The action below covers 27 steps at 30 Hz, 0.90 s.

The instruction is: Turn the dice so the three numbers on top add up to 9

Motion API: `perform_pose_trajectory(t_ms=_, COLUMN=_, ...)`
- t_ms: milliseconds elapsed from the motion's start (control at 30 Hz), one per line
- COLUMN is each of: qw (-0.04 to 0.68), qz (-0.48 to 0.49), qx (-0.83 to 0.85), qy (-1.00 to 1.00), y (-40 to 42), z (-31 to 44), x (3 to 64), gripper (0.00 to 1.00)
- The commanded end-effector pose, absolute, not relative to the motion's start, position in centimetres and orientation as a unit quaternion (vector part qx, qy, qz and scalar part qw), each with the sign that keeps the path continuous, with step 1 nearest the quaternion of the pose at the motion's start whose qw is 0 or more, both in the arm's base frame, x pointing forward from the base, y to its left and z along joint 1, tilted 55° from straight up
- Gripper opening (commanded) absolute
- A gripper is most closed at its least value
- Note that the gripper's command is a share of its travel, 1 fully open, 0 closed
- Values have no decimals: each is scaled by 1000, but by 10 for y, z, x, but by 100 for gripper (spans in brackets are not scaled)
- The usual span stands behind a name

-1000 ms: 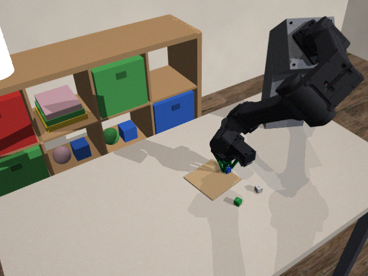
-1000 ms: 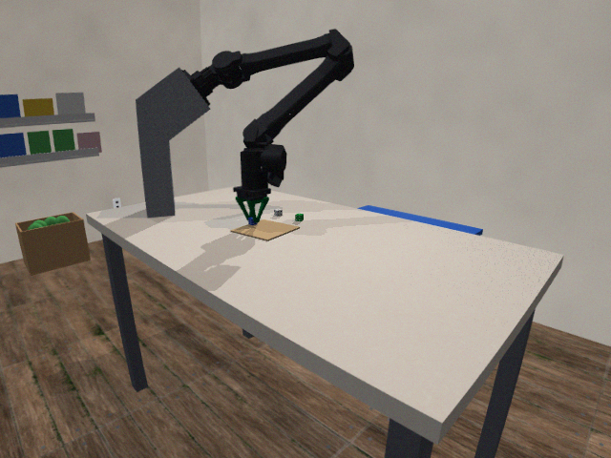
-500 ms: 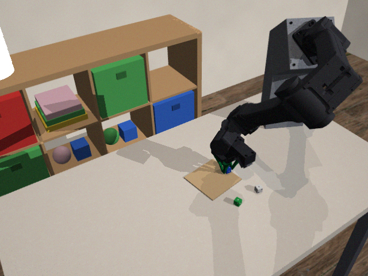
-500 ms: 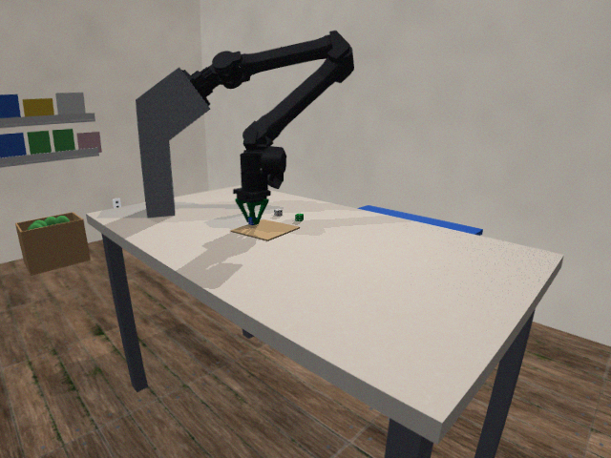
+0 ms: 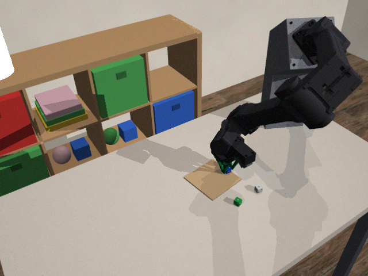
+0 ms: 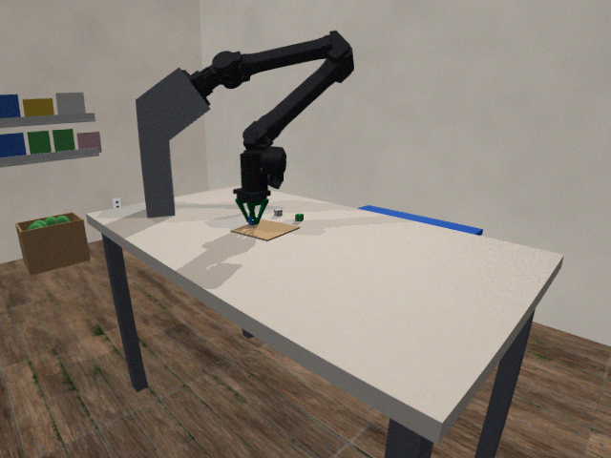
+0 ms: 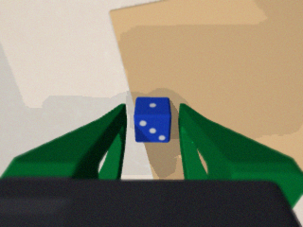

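Currently the tool (image 5: 228, 169) (image 6: 252, 222) (image 7: 152, 112) stands partly open, gripping nothing, its fingers astride one blue die (image 5: 228, 170) (image 6: 251, 220) (image 7: 152, 120), seemingly at the edge of the one mat (image 5: 212, 185) (image 6: 268, 230) (image 7: 213, 71). One white die (image 5: 258, 189) (image 6: 278, 212) and one green die (image 5: 237, 201) (image 6: 299, 217) sit off it.

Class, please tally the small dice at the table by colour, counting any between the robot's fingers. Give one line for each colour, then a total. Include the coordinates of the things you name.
Blue dice (image 5: 228, 170) (image 6: 251, 220) (image 7: 152, 120): 1
Green dice (image 5: 237, 201) (image 6: 299, 217): 1
White dice (image 5: 258, 189) (image 6: 278, 212): 1
Total: 3
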<state>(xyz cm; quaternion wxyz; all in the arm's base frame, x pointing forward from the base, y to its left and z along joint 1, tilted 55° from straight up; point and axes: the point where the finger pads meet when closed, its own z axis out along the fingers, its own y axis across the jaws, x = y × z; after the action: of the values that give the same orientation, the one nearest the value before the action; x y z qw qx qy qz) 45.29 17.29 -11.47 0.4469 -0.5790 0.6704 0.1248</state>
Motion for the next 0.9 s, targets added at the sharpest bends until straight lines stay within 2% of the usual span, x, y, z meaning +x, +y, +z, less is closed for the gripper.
perform_pose_trajectory(t_ms=0, qw=447, qz=127, qx=-579, qy=670, y=176, z=-115, x=450, gripper=34)
perform_pose_trajectory(t_ms=400, qw=447, qz=127, qx=-579, qy=670, y=176, z=-115, x=450, gripper=34)
perform_pose_trajectory(t_ms=433, qw=447, qz=127, qx=-579, qy=670, y=176, z=-115, x=450, gripper=15)
perform_pose_trajectory(t_ms=867, qw=447, qz=127, qx=-579, qy=670, y=176, z=-115, x=450, gripper=15)
